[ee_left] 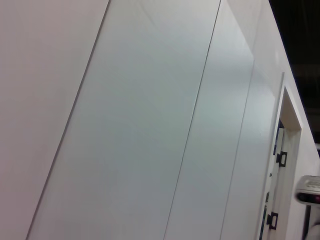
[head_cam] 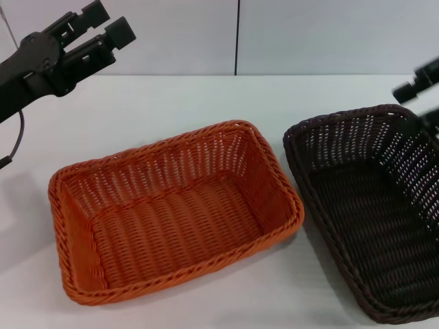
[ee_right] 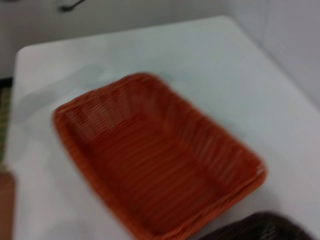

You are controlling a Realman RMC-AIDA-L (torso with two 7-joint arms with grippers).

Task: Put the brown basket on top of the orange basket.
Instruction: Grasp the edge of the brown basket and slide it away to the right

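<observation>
Brown basket (head_cam: 374,212) sits just beside orange basket (head_cam: 175,212), rims nearly touching; right gripper (head_cam: 420,103) over its far rim, finger state unclear.

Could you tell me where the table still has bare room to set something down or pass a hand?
Bare table stretches behind the orange basket, under the raised left end effector, and left of it. The gap to the brown basket is narrow; the right end effector crowds its far rim.

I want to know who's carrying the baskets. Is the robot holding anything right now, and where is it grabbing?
The left gripper is raised and open, holding nothing. The right gripper is at the brown basket's far rim; a grip cannot be told.
</observation>
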